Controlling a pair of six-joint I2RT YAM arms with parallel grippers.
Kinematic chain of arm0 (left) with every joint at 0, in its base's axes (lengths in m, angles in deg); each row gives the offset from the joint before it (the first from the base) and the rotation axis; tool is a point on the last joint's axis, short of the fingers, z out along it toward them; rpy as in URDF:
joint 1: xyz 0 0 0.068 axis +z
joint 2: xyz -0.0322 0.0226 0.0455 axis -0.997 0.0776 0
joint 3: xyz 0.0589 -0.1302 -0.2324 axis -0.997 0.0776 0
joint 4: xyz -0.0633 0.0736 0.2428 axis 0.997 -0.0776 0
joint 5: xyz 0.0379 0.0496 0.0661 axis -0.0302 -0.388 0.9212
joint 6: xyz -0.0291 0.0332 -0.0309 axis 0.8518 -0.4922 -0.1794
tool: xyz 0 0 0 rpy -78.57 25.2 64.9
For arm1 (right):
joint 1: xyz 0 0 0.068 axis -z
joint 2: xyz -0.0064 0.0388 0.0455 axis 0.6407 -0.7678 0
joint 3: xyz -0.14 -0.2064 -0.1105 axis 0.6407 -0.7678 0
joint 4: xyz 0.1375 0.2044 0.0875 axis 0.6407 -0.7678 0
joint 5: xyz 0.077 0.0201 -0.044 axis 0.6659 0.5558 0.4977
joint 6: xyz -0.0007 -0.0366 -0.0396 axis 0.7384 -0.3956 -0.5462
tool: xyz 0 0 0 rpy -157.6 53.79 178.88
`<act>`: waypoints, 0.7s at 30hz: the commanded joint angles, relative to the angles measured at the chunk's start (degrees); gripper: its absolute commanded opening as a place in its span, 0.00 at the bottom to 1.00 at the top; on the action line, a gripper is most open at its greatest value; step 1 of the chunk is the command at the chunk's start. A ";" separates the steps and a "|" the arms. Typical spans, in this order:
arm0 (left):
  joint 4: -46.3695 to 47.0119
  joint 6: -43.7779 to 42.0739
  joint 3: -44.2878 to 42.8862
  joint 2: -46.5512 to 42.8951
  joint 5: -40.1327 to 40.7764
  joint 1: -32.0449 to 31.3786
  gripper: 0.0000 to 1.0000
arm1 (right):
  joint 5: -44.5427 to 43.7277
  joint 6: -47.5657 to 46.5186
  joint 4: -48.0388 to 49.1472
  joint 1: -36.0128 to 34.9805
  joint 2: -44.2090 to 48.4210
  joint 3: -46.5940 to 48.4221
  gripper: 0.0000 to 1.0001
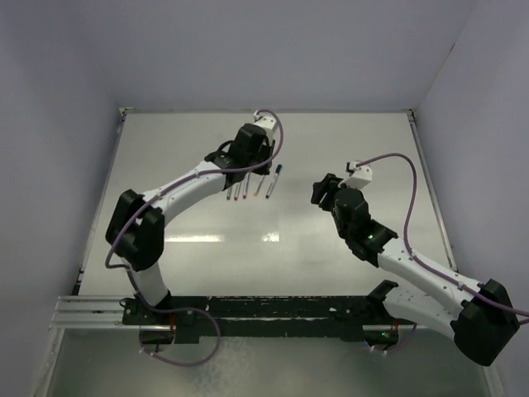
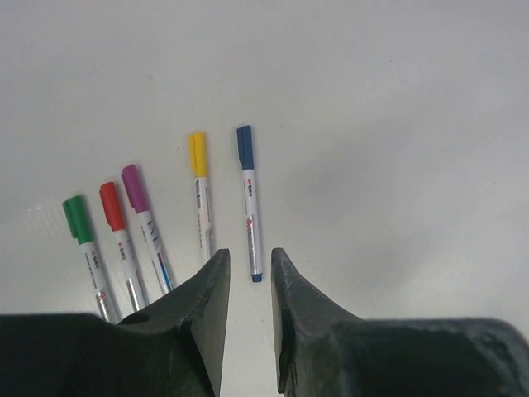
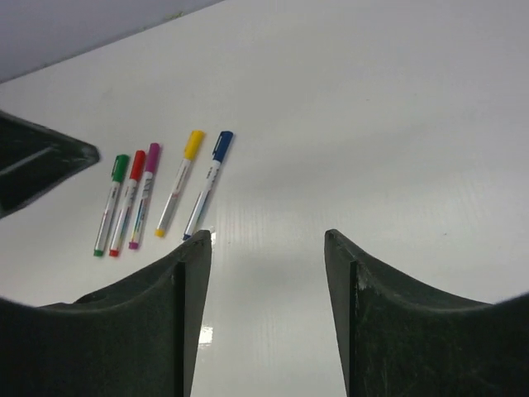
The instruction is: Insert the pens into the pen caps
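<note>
The left gripper (image 2: pixel 248 255) is seen with its two dark fingers drawn nearly together; only a narrow slit is kept between them and nothing is clamped. Just beyond the tips lies the near end of the blue-capped white pen (image 2: pixel 250 211). The yellow-capped white pen (image 2: pixel 202 203) is laid just beside it on the left. Further left, the purple-capped white pen (image 2: pixel 147 225), the red-capped white pen (image 2: pixel 122 244) and the green-capped white pen (image 2: pixel 88 246) are fanned close together.

The right gripper (image 3: pixel 266 238) is held with its fingers wide apart and empty. It is well apart from the row, which is seen off to the left in its own view.

Each pen is a slim white barrel with small print, lying flat on the glossy white table (image 2: pixel 397 124). A stubby cap is seated on each far end, as with the blue cap (image 2: pixel 245 146) and the yellow cap (image 2: pixel 197 154). In the right wrist view a small matching colour is shown at each near end.

In the left wrist view the near ends of four pens are hidden behind the gripper body. From the top camera the caps are mostly covered by the left wrist.
</note>
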 commanded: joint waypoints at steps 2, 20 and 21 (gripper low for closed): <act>9.34 -1.64 8.59 -11.66 -0.13 1.76 0.30 | -8.61 -3.76 -0.03 1.39 2.99 -0.75 0.63; 23.41 1.48 33.11 -30.76 -8.30 34.07 0.40 | 3.22 1.10 -6.90 38.27 19.58 -5.01 0.71; 23.89 1.02 33.60 -31.18 -7.72 34.06 0.42 | 3.35 1.13 -6.84 38.28 20.15 -5.27 0.73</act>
